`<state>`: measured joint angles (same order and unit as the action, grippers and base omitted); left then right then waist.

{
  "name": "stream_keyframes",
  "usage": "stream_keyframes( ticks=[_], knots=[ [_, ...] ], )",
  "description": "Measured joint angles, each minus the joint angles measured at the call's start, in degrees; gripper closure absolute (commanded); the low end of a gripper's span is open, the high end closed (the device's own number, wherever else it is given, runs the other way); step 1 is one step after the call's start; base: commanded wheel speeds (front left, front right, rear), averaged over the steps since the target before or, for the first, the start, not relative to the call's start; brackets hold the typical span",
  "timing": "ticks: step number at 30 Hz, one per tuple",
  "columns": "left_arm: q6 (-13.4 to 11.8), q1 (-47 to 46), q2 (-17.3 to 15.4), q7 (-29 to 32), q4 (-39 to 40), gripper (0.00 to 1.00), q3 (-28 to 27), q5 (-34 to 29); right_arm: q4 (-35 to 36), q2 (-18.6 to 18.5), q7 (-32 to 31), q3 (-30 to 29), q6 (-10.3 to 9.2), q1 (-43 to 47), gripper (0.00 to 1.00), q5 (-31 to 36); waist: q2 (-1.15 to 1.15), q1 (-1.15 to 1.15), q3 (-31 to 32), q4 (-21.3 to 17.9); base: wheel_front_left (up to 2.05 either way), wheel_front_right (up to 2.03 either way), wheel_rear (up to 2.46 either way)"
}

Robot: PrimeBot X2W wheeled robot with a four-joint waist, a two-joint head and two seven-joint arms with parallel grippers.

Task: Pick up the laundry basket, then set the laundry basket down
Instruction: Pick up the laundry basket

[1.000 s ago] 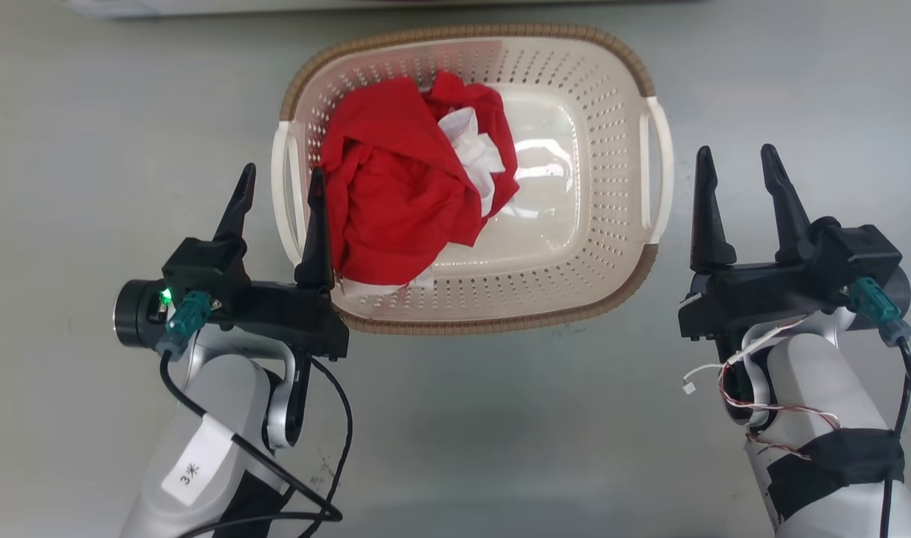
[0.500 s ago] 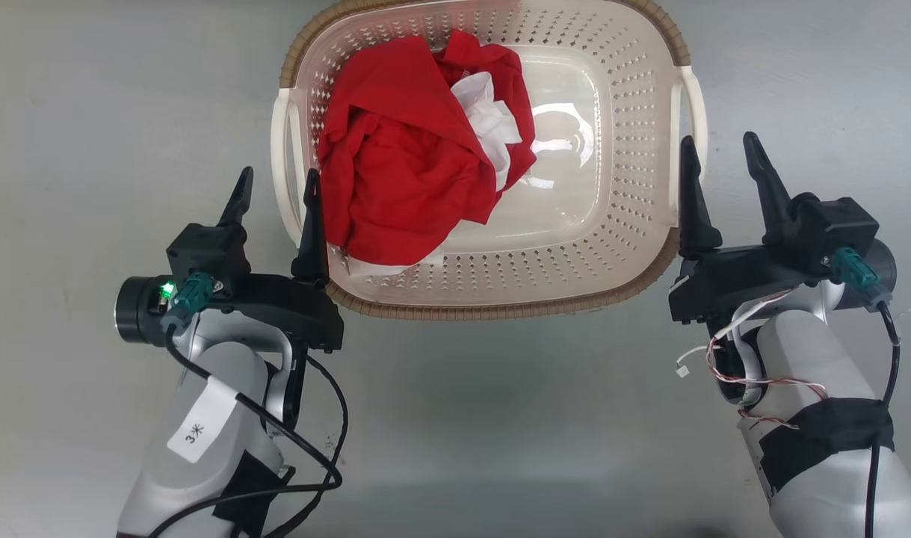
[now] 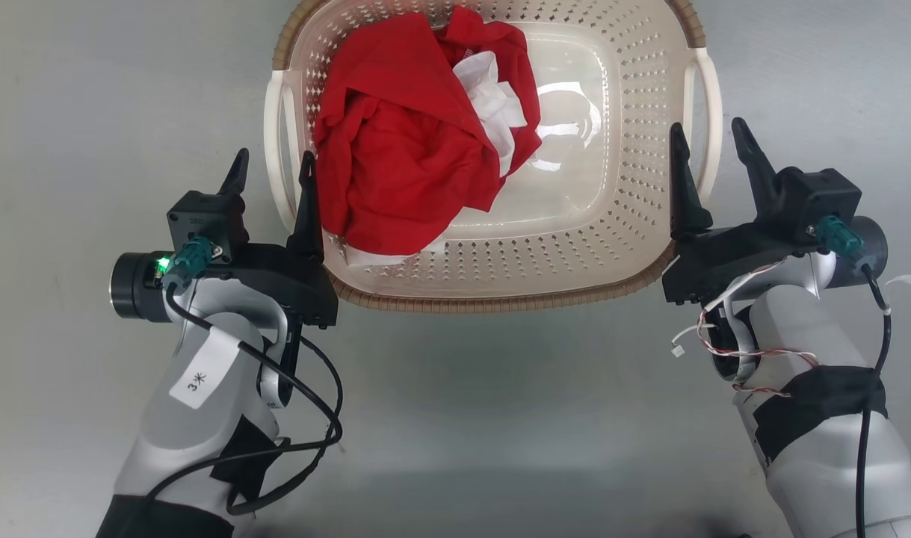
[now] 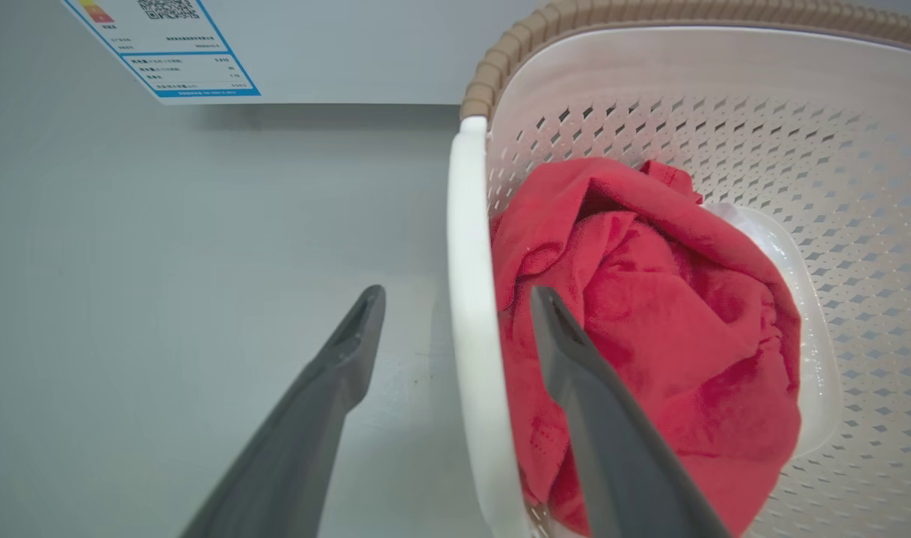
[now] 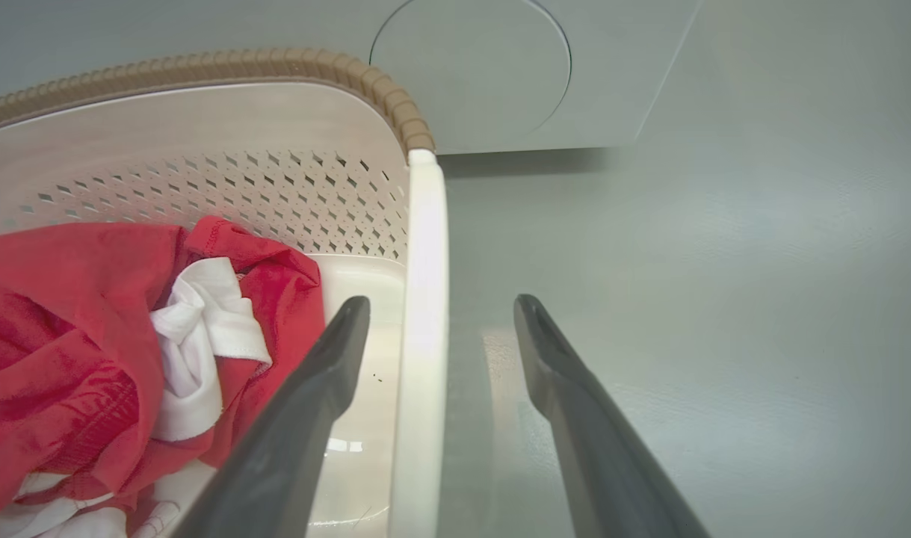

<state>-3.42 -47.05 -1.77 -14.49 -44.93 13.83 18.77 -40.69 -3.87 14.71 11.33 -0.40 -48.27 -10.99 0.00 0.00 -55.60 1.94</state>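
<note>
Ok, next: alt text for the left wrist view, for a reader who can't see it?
The left gripper, open, straddles the white loop handle of the laundry basket: one dark finger outside over the grey floor, the other inside beside a crumpled red garment. A blue-bordered label shows at the top left.

Glossy plastic laundry basket [image 3: 575,246], matt red cloth [image 3: 395,164], smooth grey floor [image 3: 89,112]

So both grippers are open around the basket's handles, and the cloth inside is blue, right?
No: the cloth in the laundry basket is red and white, per the head view. The left gripper and right gripper are open around its handles.
</note>
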Motion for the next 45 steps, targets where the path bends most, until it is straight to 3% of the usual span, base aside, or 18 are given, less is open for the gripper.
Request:
stream_keyframes(
  ticks=[14,26,31,33,34,35,36,37,38,39,40,45],
  knots=[
    [0.96,-4.6,0.09,0.01,-6.88,0.0,2.23,2.53,-6.43,0.0,0.0,1.85,0.0,-4.47,0.0,-0.27,0.0,0.0,-0.68,0.12,0.0,0.0,0.0],
    [0.98,-7.14,0.11,0.27,-10.92,0.0,6.0,5.91,-10.07,0.0,0.0,6.31,-0.69,-6.65,0.0,-5.21,0.0,0.0,-1.03,0.96,0.0,0.0,0.0],
    [1.01,-8.07,0.11,1.26,-12.1,0.0,8.18,6.95,-11.44,0.0,0.0,8.31,-1.37,-7.62,0.21,-7.39,0.0,0.0,-1.01,1.19,0.0,0.0,0.0],
    [1.36,-8.07,0.11,1.38,-12.28,0.0,9.27,7.66,-11.76,-0.09,0.0,9.03,-1.7,-7.65,0.51,-8.17,0.0,0.0,-0.99,1.22,0.0,0.0,0.0],
    [1.45,-8.07,0.11,1.62,-12.33,0.04,9.71,8.36,-11.92,-0.18,0.0,9.36,-1.87,-7.65,0.51,-8.46,0.0,0.0,-0.97,1.23,0.0,0.0,0.0],
    [1.45,-8.07,0.12,1.8,-12.4,0.19,10.31,8.88,-12.09,-0.23,0.01,9.76,-2.0,-7.65,0.61,-8.76,0.0,0.0,-0.94,1.22,0.0,0.0,0.0],
    [1.45,-8.07,0.12,1.81,-12.48,0.52,10.76,9.16,-12.25,-0.23,0.01,10.16,-2.14,-7.66,0.75,-9.05,0.0,0.0,-0.91,1.22,0.0,0.0,0.0],
    [1.45,-8.08,0.12,1.86,-12.54,0.57,11.12,9.43,-12.55,-0.23,0.0,10.57,-2.15,-7.74,0.75,-9.4,0.0,0.0,-0.88,1.22,0.0,0.0,0.0],
    [1.37,-8.08,0.1,1.94,-12.65,0.71,11.39,9.7,-12.74,-0.22,0.01,10.91,-2.25,-7.81,1.0,-9.92,0.0,0.0,-0.84,1.21,0.0,0.0,0.0],
    [1.38,-8.08,-0.19,2.11,-12.74,0.91,11.74,10.04,-12.93,-0.22,0.01,11.02,-2.68,-7.93,1.0,-10.49,0.0,0.0,-0.79,1.21,0.0,0.0,0.0],
    [1.32,-8.05,-0.35,2.27,-12.91,1.0,12.17,10.37,-13.16,-0.24,-0.01,11.27,-2.68,-8.15,1.0,-10.89,0.0,0.0,-0.73,1.2,0.0,0.0,0.0],
    [0.91,-7.98,-0.34,2.29,-13.35,1.0,14.24,12.77,-14.55,-0.31,0.0,12.51,-3.13,-8.32,1.0,-12.4,0.0,0.0,-0.01,1.2,0.0,0.0,0.0]
  ],
)
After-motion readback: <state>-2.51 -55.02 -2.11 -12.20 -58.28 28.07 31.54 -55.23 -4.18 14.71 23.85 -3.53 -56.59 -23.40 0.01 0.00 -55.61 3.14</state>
